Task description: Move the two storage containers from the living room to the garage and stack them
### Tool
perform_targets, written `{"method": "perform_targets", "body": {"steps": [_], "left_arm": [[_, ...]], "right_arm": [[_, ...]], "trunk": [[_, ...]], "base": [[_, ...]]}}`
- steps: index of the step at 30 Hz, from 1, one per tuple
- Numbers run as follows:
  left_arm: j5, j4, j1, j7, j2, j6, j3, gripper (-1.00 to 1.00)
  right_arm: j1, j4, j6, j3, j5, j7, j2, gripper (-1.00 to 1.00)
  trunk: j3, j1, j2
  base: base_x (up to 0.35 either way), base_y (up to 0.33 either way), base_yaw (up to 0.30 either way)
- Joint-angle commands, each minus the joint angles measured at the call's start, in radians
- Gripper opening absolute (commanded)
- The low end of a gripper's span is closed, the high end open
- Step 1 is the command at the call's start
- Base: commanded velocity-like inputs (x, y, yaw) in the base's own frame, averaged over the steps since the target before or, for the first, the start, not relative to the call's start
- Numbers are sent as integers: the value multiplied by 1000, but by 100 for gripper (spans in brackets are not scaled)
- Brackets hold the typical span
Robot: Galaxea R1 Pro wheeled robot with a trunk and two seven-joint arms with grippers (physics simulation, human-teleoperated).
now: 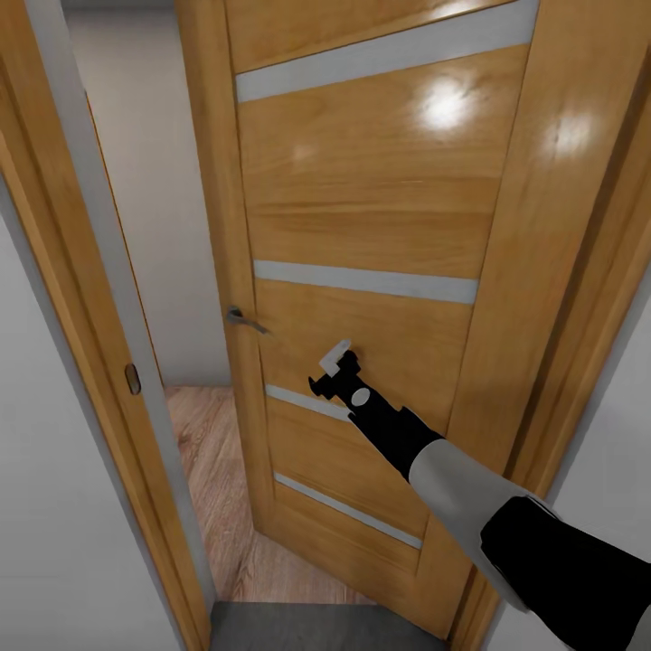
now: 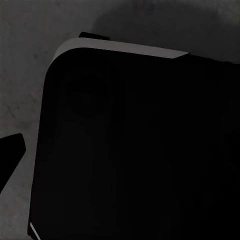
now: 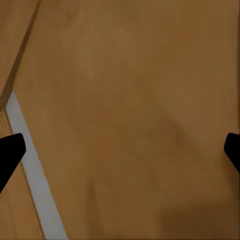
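Note:
The two storage containers are out of view. My right arm reaches forward to a wooden door (image 1: 380, 199), and my right gripper (image 1: 324, 369) stands open with nothing in it, just off the door's lower panel and right of the metal handle (image 1: 242, 318). In the right wrist view the right gripper (image 3: 120, 155) faces the door's wood (image 3: 130, 100) up close, its dark fingertips (image 3: 10, 152) far apart at the picture's edges. The left wrist view shows one dark fingertip (image 2: 10, 152) of my left gripper set wide, over grey floor (image 2: 25, 60) beside my dark base (image 2: 140, 150).
The door stands ajar, leaving a narrow gap along the left door frame (image 1: 90, 271). Through the gap I see light wood-plank floor (image 1: 217, 470) and a pale wall (image 1: 154, 181). Dark grey floor (image 1: 307, 628) lies at the threshold. White wall (image 1: 615, 425) flanks the frame at right.

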Motion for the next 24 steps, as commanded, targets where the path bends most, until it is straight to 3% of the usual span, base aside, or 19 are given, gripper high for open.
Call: {"method": "perform_targets", "body": {"steps": [1,6,7,15,19,20,21,24], "left_arm": [[7,-1,0,0,0,-2,-1,100],[7,-1,0,0,0,-2,-1,100],[7,-1,0,0,0,-2,2,100],[10,-1,0,0,0,-2,5,100],[10,-1,0,0,0,-1,6,100],[10,-1,0,0,0,-1,6,100],[10,-1,0,0,1,-2,8,100],[10,-1,0,0,1,-1,10,100]], "right_arm": [[-1,-5,1,3,10,-1,0,100],[0,-53,-30,7,9,12,0,100],[2,-107,-26,14,8,21,0,100],[12,-138,-23,18,8,14,0,100],[8,-203,-9,21,10,10,0,100],[7,-230,2,28,10,9,0,100],[7,-271,32,60,10,7,0,100],[7,-299,46,80,10,2,0,100]], "trunk": [[-1,0,0],[-1,0,0],[-1,0,0],[-1,0,0],[-1,0,0],[-1,0,0],[-1,0,0],[-1,0,0]], "base": [[0,0,0],[0,0,0],[0,0,0],[0,0,0],[0,0,0],[0,0,0],[0,0,0],[0,0,0]]}}
